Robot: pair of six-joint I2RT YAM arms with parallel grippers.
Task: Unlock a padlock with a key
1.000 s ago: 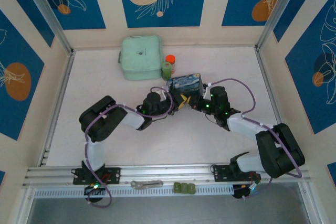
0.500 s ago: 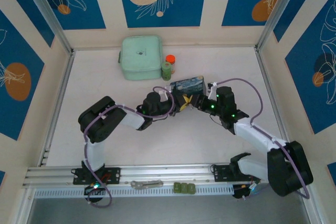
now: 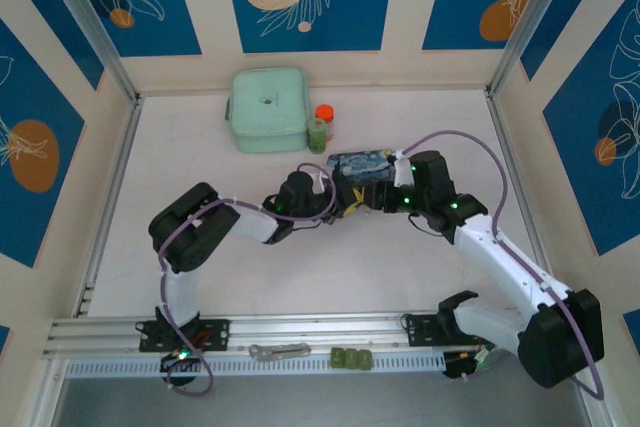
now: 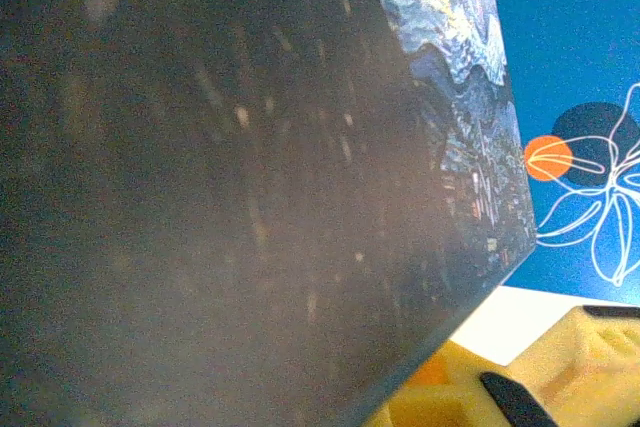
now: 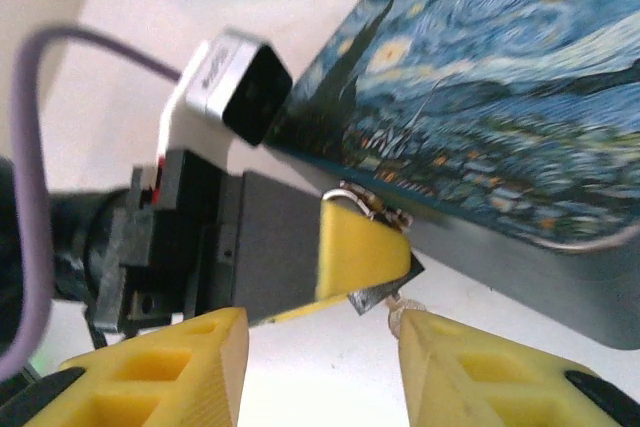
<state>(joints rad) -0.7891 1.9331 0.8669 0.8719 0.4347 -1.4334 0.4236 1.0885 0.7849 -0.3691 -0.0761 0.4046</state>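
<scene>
Two arms meet at one padlock, against the near side of one blue box.
On the left stand one green case (image 3: 267,110) and two small bottles, one orange-capped (image 3: 323,115) and one green (image 3: 317,135). Next comes the left gripper (image 3: 347,197), pinched tight on the padlock (image 5: 383,292), which sits just beside the box (image 3: 362,161). The padlock's long axis runs from the box toward the right arm. Its thin shackle points at the box and seems to touch the box's edge. One key (image 5: 398,314), a short silvery stub, sticks out of the padlock's other end, in line with it. It points at the right gripper (image 5: 318,332), whose fingers stand apart and hold nothing. The key lies just beside one fingertip.
</scene>
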